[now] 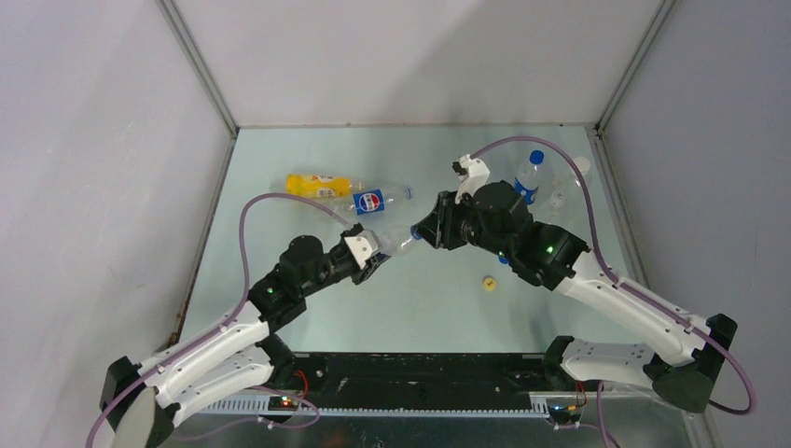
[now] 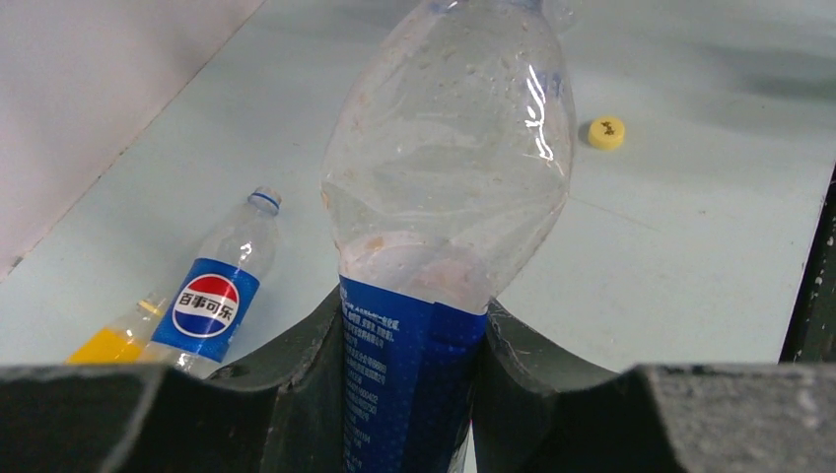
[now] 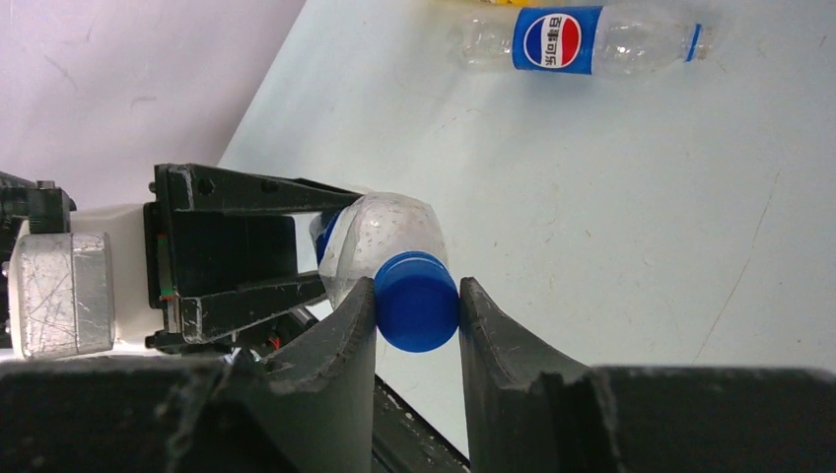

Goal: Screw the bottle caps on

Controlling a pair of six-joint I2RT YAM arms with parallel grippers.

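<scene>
One labelled bottle (image 2: 449, 168): I see it clamped by left gripper (image 2: 409, 301)
Right gripper (image 3: 416, 288): pinching blue cap (image 3: 419, 307) at its mouth
Yellow cap (image 2: 606, 132): loose on table (image 2: 690, 246)

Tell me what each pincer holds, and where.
Left pincer clamps the clear bottle around its blue label; right pincer pinches the blue cap on that bottle's mouth by its sides.
</scene>
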